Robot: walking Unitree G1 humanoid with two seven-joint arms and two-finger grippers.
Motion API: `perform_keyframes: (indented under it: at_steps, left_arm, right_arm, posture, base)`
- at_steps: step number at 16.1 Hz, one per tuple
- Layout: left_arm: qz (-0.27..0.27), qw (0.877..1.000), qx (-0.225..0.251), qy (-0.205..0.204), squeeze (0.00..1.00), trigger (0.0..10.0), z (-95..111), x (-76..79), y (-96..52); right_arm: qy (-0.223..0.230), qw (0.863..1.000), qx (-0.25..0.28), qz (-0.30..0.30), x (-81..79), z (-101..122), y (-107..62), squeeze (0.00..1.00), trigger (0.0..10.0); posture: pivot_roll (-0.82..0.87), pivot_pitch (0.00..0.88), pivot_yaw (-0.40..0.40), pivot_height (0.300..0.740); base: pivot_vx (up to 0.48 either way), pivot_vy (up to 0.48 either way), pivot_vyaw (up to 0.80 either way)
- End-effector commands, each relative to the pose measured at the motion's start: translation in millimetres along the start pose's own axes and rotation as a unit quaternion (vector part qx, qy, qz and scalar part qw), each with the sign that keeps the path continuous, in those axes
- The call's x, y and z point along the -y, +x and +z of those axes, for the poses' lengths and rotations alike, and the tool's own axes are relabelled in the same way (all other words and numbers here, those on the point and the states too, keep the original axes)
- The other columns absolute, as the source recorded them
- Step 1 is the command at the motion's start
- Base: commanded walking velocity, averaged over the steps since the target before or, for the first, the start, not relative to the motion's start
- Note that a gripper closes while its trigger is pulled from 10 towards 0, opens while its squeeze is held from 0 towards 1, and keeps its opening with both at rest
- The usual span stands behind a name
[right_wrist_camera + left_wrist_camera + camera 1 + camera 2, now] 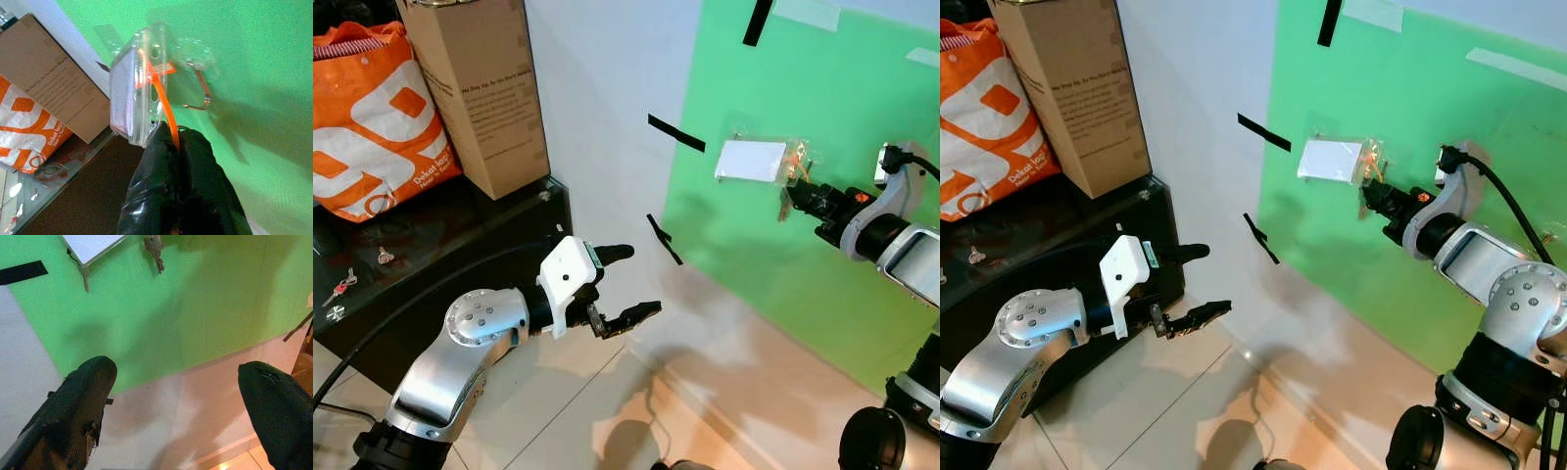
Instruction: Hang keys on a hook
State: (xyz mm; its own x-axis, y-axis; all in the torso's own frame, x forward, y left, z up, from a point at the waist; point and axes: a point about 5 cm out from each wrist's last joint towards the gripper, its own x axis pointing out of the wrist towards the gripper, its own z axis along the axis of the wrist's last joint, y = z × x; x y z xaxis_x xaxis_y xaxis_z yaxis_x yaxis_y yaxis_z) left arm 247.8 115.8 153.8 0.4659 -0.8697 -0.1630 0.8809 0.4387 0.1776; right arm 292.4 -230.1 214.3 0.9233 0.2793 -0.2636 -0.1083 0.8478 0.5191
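Green board (822, 196) covered the wall ahead in the left eye view, with small hooks stuck on it and black tape strips (675, 133) on the white wall beside it. We had our right hand (800, 196) raised right up to those hooks, presumably to get the keys' loop over a hook; a key (784, 204) dangled just below the clear card holder at the fingertips. Our left hand (625, 284) hovered low and well apart from the board, fingers spread and empty, judged to be out of the way.

From the right eye view, a dark worktop (1048, 235) on our left carried a cardboard box (1067, 88) and an orange bag (984, 117), with small keys (342, 286) lying loose on it.

Through the left wrist view, the two black fingers (78, 416) stood wide apart, looking up at the board, where the key (155, 252) hung below the card holder.

Through the right wrist view, the fingers (161, 196) were pressed together on an orange strap (164, 110) that ran up to the card holder, and a bare metal hook (200, 93) stood just beside it. We judged the strap was gripped short for control near the hook.
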Motion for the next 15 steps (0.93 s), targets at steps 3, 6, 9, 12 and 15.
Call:
perform_keyframes:
  at_steps: [3,6,9,12,15]
  left_arm:
    - [-0.005,1.000,0.008,0.011,0.00,10.0,7.3,-1.5,-0.3]
    - [-0.007,1.000,0.007,0.009,0.00,10.0,7.3,-1.1,-0.7]
    - [-0.008,1.000,0.006,0.007,0.00,10.0,7.2,-0.2,-0.9]
    - [-0.010,1.000,0.005,0.006,0.00,10.0,7.0,0.3,-1.1]
    - [-0.011,1.000,0.003,0.005,0.00,10.0,6.5,1.0,-1.2]
  right_arm:
    - [0.024,0.999,0.020,-0.021,5.5,7.4,0.5,0.00,10.0]
    - [0.040,0.999,0.015,-0.025,6.4,7.4,1.4,0.00,10.0]
    - [0.043,0.999,0.003,-0.026,6.5,4.2,1.6,0.00,10.0]
    - [0.038,0.999,-0.014,-0.023,4.8,0.5,1.4,0.00,10.0]
    - [0.034,0.999,-0.031,-0.022,4.4,-5.4,0.1,0.00,10.0]
  posture:
    - [-0.08,0.000,-0.028,0.740]
    - [-0.08,0.000,-0.030,0.740]
    - [-0.07,0.000,-0.030,0.740]
    - [-0.07,0.000,-0.031,0.740]
    - [-0.07,0.000,-0.032,0.740]
  base:
    - [0.000,0.000,0.00]
    - [0.000,0.000,0.00]
    - [0.000,0.000,0.00]
    - [0.000,0.000,0.00]
    - [0.000,0.000,0.00]
